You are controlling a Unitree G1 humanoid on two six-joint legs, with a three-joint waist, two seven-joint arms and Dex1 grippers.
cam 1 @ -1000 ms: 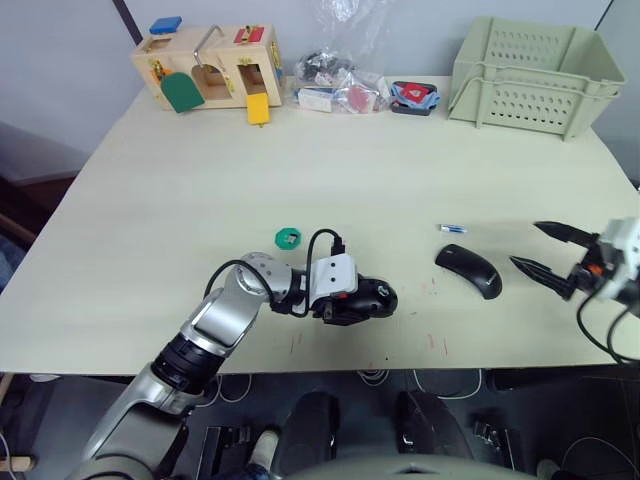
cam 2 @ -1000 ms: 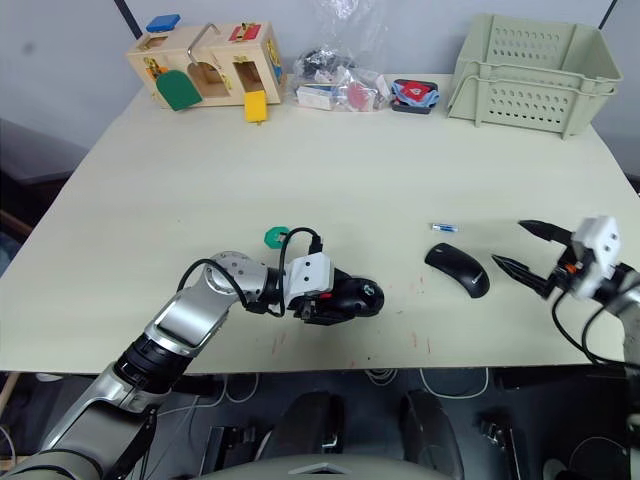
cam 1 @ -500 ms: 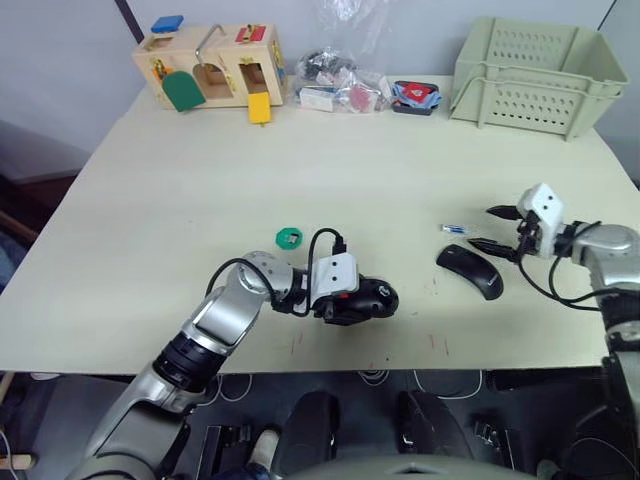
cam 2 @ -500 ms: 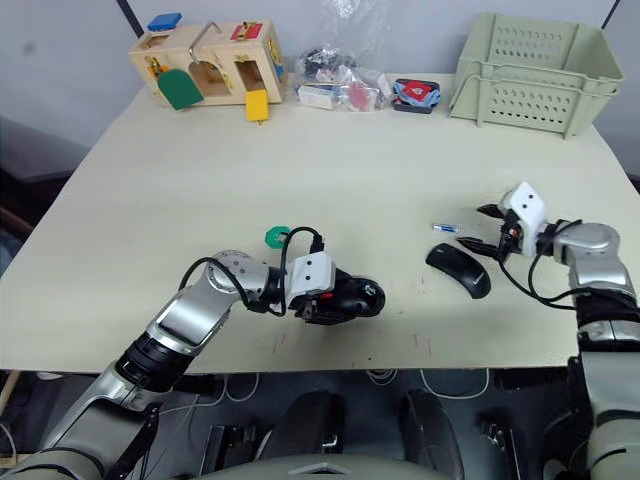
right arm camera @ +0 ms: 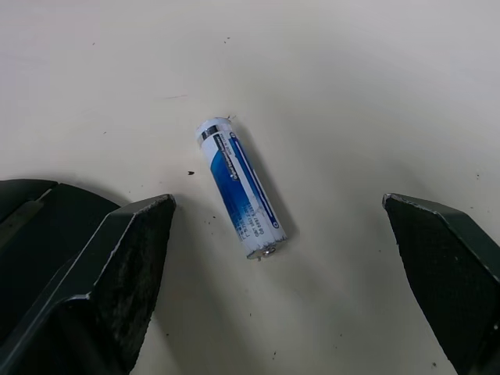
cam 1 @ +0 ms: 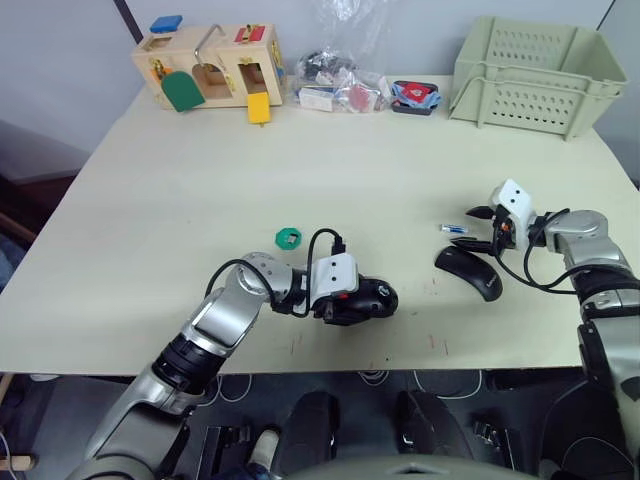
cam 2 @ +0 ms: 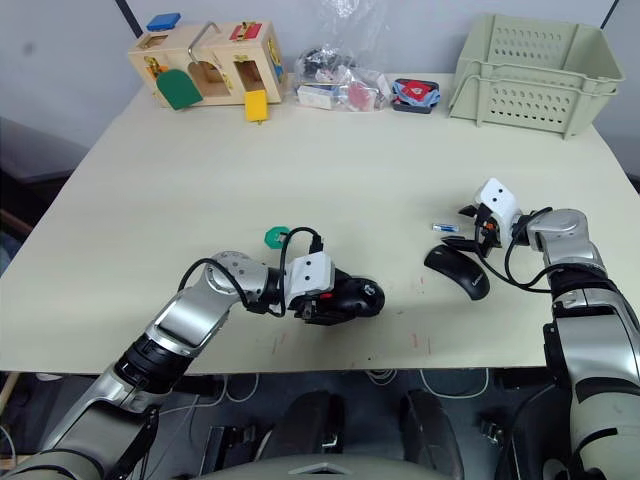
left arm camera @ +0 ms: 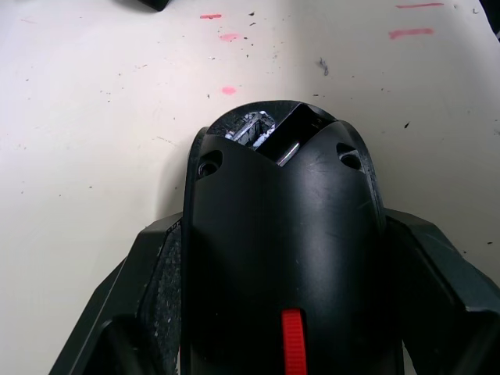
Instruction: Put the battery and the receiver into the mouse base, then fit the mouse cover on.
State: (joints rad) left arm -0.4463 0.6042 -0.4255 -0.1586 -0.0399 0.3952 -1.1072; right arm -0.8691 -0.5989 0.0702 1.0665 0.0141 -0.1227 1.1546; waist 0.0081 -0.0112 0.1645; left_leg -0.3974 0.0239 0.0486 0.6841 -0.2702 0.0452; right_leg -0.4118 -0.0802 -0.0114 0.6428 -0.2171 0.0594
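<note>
Battery (right arm camera: 239,187) looks light, hard, and it'll roll on the desk (cam 1: 300,150); right pincer (right arm camera: 277,234) gapes around it. Grab mid-barrel. Left pincer (left arm camera: 285,312) clamps the base (left arm camera: 281,258).

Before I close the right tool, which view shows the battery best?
The right wrist view: the battery lies flat on the table between the open right tool's fingers, untouched, its label readable. In the eye views it is a tiny white sliver beside the mouse cover.
</note>
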